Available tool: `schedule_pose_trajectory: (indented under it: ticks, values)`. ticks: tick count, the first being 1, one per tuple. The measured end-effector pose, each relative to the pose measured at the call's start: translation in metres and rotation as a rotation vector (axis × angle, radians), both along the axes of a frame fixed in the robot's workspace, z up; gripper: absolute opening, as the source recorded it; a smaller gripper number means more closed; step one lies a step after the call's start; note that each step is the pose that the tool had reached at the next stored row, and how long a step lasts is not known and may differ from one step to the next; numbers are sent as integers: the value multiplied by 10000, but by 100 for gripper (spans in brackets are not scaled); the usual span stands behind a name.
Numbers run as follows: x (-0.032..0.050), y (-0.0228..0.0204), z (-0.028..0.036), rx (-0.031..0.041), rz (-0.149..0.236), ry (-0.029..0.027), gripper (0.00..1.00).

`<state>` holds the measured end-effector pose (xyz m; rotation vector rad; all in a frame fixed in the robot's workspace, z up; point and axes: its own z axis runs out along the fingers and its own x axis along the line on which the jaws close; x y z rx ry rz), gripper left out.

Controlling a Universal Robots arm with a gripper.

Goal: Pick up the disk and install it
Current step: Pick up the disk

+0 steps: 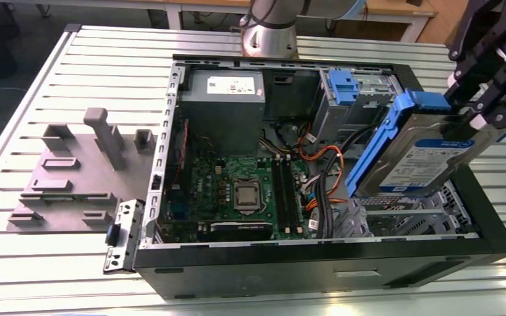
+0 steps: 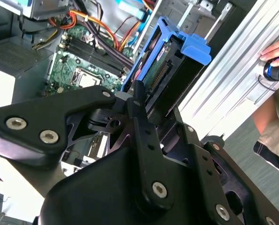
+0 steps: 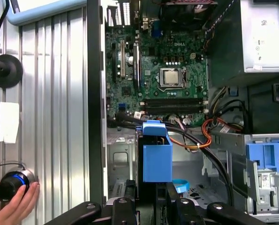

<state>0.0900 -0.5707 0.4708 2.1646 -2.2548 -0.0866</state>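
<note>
The gripper point(image 1: 478, 115) is clenched on the upper end of the disk point(image 1: 416, 158). It holds the disk clear of the table point(image 1: 103, 52) and tilted over the open case point(image 1: 323, 263), at the exterior view's right. The tilt probably aims the disk's lower end at the metal bay point(image 1: 411, 214) beneath it while keeping it off the cables point(image 1: 319, 158). The grey stand point(image 1: 77, 171) sits beside the case. A person's hand point(image 3: 15, 204) rests on a knob point(image 3: 10, 185) at the table edge, perhaps to halt the arm.
</note>
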Motion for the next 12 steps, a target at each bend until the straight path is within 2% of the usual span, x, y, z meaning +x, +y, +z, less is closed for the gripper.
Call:
schedule_pose_trajectory:
  ticks: [5, 12]
  values:
    - [145, 0, -10, 1, 1, 0, 35]
    - [193, -23, -62, -1, 50, 0, 35]
